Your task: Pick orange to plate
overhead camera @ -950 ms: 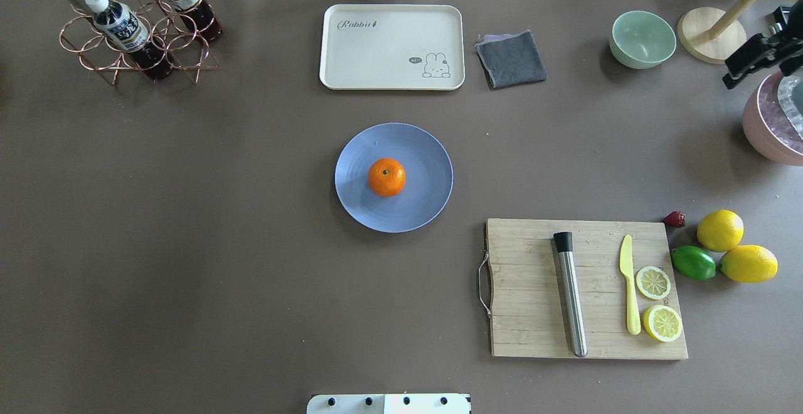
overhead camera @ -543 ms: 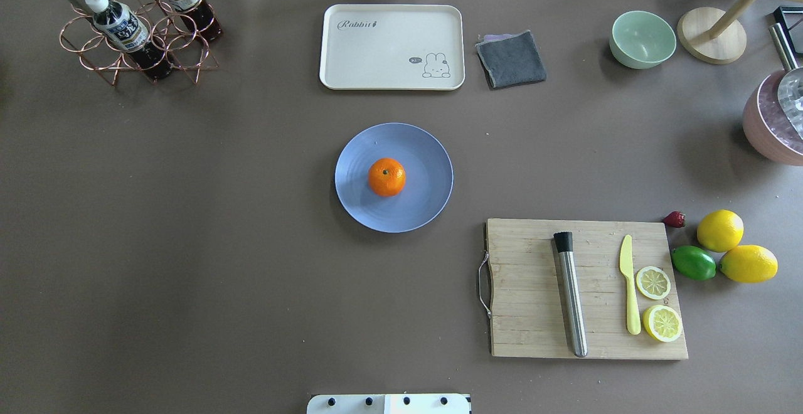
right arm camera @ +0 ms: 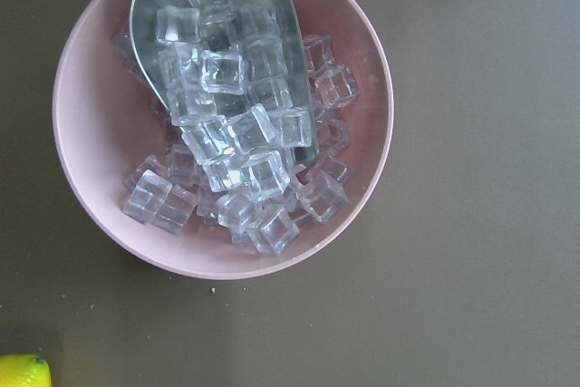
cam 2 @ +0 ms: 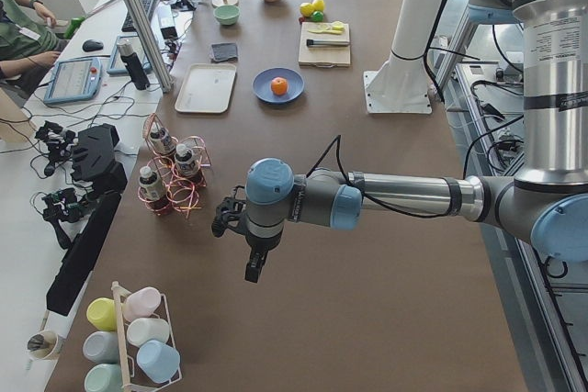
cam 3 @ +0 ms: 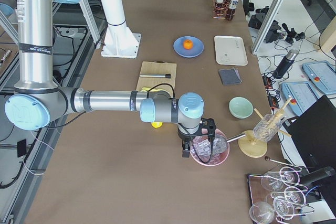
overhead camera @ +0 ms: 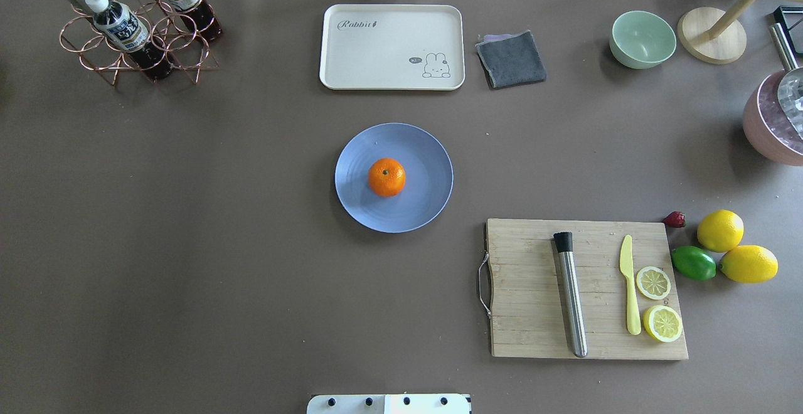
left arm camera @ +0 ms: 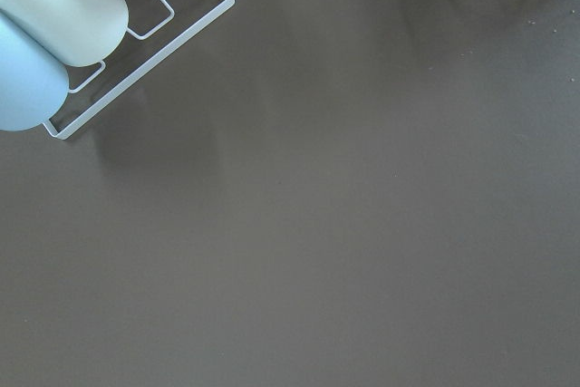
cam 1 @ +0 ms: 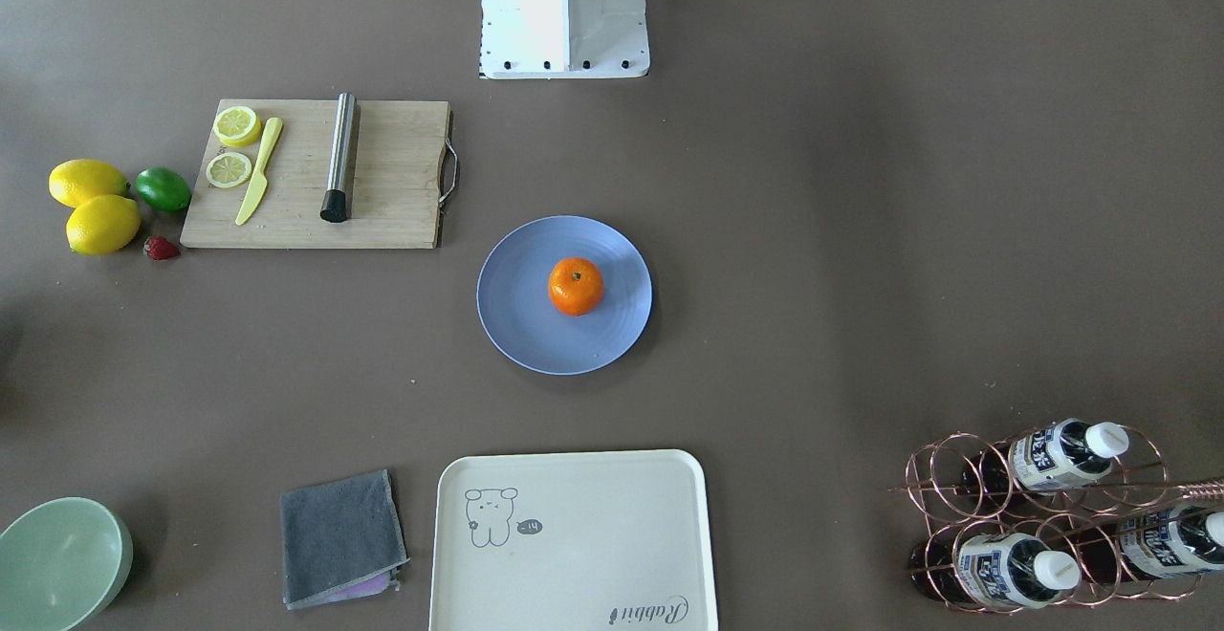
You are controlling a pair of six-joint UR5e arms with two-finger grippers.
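Observation:
The orange [overhead camera: 386,177] sits stem-up near the middle of the light blue plate [overhead camera: 429,155] at the table's centre; the front-facing view shows the same orange [cam 1: 576,286] on the plate [cam 1: 516,311]. No gripper is near them. My left gripper [cam 2: 254,268] hangs over bare table far off at the left end, near the bottle rack. At the right end, my right gripper [cam 3: 185,149] hovers over a pink bowl of ice. Both show only in the side views, and both are wide open.
A cutting board [overhead camera: 530,288] with muddler, yellow knife and lemon halves lies right of the plate. Two lemons [overhead camera: 719,230] and a lime [overhead camera: 693,262] are beside it. Cream tray [overhead camera: 392,47], grey cloth [overhead camera: 511,58], green bowl [overhead camera: 642,39], pink ice bowl [right arm camera: 91,142] and bottle rack [overhead camera: 135,31] line the edges.
The right gripper, seen a second ago at the overhead view's right edge above the pink bowl, has left that view. The orange and plate have not moved.

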